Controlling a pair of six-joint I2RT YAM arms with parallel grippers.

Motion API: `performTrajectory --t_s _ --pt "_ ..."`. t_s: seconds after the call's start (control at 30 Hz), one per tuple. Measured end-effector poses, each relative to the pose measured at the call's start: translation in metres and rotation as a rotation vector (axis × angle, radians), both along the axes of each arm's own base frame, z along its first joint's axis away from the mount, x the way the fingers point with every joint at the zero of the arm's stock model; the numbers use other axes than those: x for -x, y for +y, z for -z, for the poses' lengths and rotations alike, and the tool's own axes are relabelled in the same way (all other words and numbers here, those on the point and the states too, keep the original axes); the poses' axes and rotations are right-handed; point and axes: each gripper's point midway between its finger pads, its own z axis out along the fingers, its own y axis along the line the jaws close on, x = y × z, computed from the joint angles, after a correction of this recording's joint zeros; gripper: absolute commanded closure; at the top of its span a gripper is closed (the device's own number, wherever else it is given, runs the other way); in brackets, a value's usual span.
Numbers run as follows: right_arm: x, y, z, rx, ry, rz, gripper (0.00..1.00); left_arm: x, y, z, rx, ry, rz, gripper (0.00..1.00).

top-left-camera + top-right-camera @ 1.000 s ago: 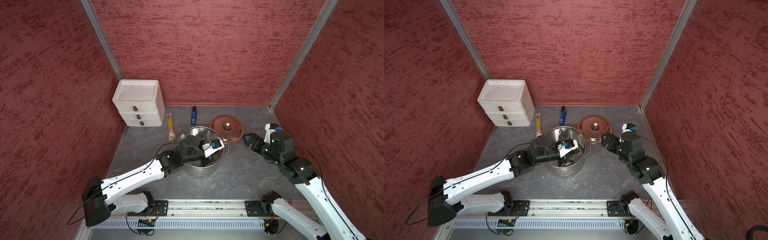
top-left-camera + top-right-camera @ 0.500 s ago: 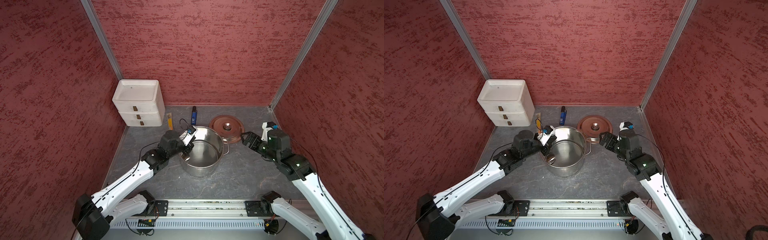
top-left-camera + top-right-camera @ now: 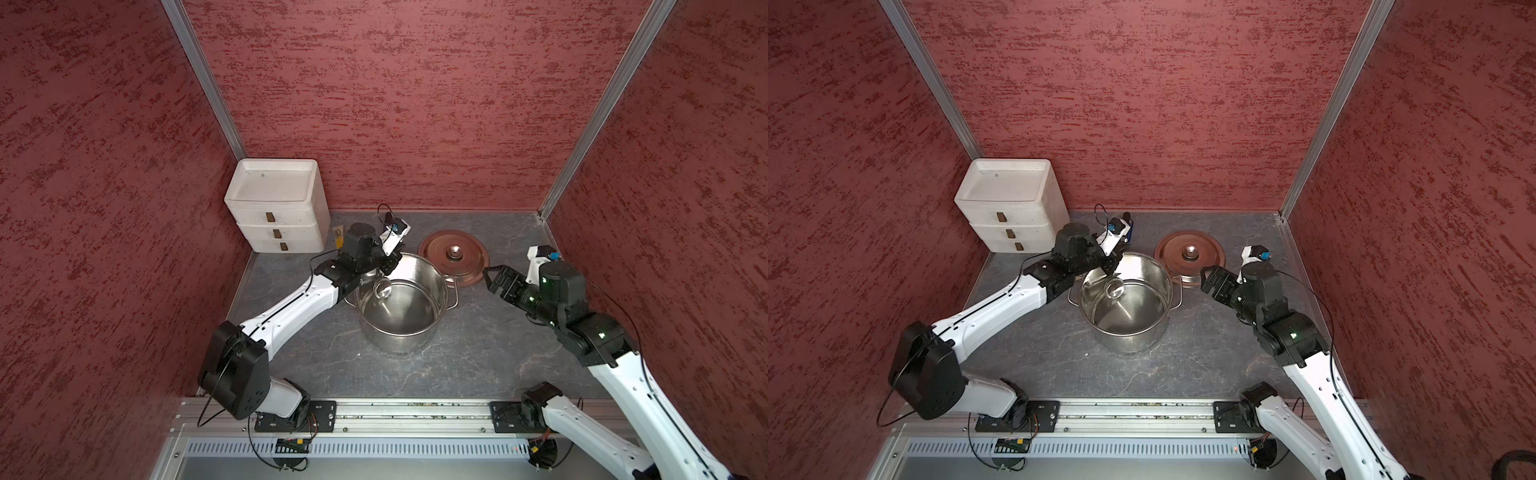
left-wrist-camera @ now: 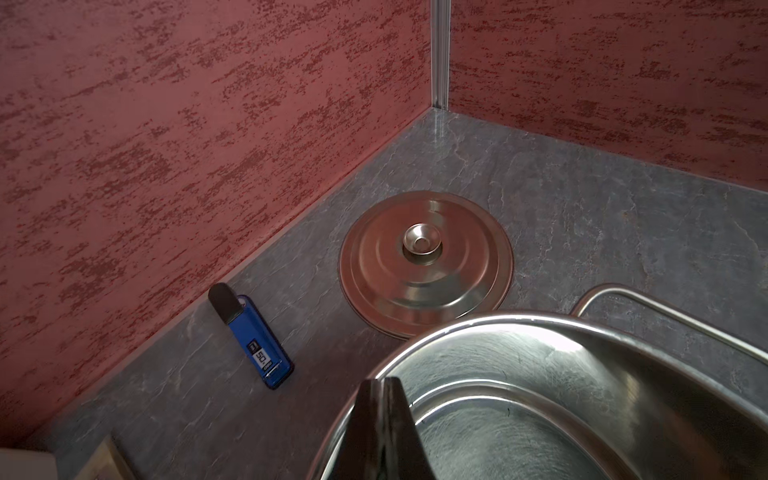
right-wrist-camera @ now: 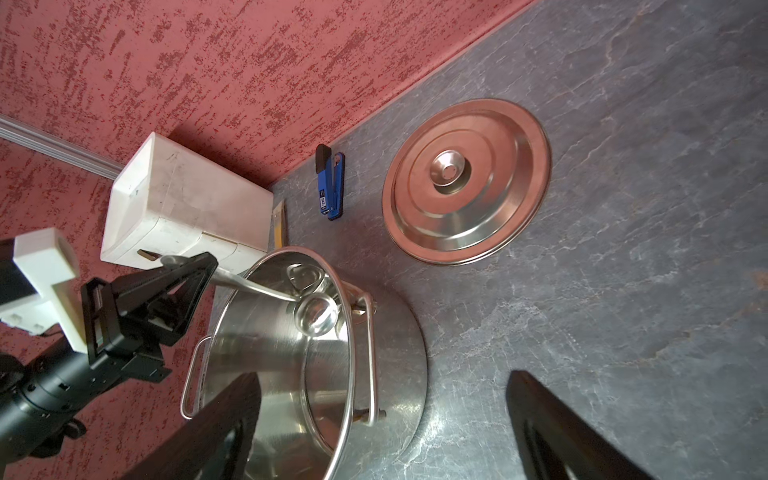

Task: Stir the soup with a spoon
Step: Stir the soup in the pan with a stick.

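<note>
Spoon [image 3: 382,288] is hanging with its small round bowl inside the steel pot [image 3: 399,336], near the rim on the pot's left side. Going from the left, a white drawer unit [image 3: 276,208] is standing in the back corner and an orange stick [image 3: 338,237] is lying beside it. Next, the left gripper [image 5: 199,268] is pinching the spoon's handle tight. Right of the pot, a lid [image 3: 453,257] is lying flat. The right gripper [image 3: 488,279] is hovering just beside the lid's edge, jaws spread wide and holding nothing.
</note>
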Motion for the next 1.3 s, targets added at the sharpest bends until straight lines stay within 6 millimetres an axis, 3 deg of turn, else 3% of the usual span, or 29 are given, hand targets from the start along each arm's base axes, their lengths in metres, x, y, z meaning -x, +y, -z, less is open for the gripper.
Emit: performTrajectory --t_s 0.13,0.23,0.5,0.67,0.8,1.0,1.3 --pt "0.005 -0.003 -0.005 -0.004 -0.017 0.005 0.03 -0.002 -0.023 -0.005 0.017 -0.008 0.083 1.00" --pt "0.008 -0.005 -0.007 -0.006 -0.025 0.008 0.03 0.011 -0.047 -0.005 0.009 -0.022 0.176 1.00" --pt "0.010 -0.007 -0.006 -0.002 -0.022 0.015 0.03 0.077 -0.109 -0.006 0.009 -0.041 0.414 1.00" --pt "0.009 -0.007 -0.006 -0.005 -0.021 0.016 0.03 0.116 -0.128 -0.005 0.006 -0.041 0.494 1.00" --pt "0.007 -0.006 -0.004 -0.003 -0.015 0.015 0.03 0.148 -0.122 -0.006 -0.003 -0.045 0.518 1.00" --pt "0.005 -0.003 0.001 -0.004 -0.001 0.008 0.03 0.181 -0.092 -0.012 -0.001 -0.053 0.476 1.00" --pt "-0.005 0.005 0.007 -0.007 0.017 -0.008 0.03 0.183 -0.022 0.011 -0.049 -0.027 0.268 1.00"
